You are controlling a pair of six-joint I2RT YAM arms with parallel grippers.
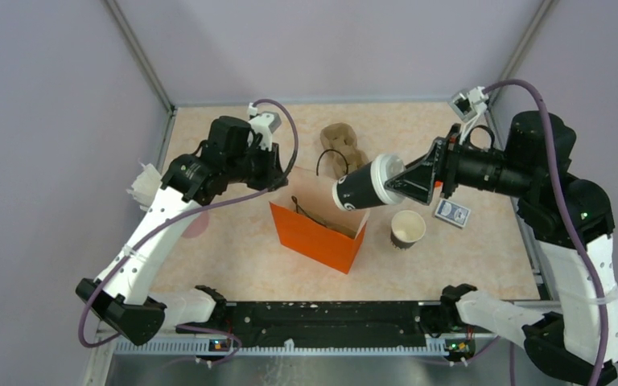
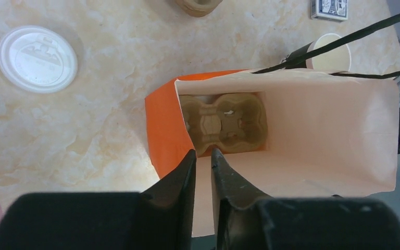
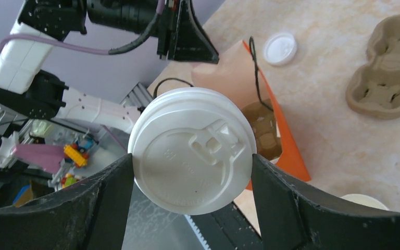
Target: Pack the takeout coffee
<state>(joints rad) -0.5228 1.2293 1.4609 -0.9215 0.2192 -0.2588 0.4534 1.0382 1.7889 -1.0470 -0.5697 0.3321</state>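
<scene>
While left gripper (image 2: 203,154) pinches the orange paper bag (image 2: 161,130) rim, right gripper (image 3: 192,166), clasping the lidded coffee cup (image 1: 360,188), must upright it.

The takeout coffee cup (image 1: 358,189) was seen in black with a white mark, capped by a white lid (image 3: 192,156). The bag (image 1: 318,240) was coloured orange outside and pale pink within. The table (image 1: 233,257) was marbled in beige, and the pulp tray (image 1: 343,147) was brown.

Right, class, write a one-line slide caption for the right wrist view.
Right jaws grip a white-lidded cup by the open orange bag.
</scene>
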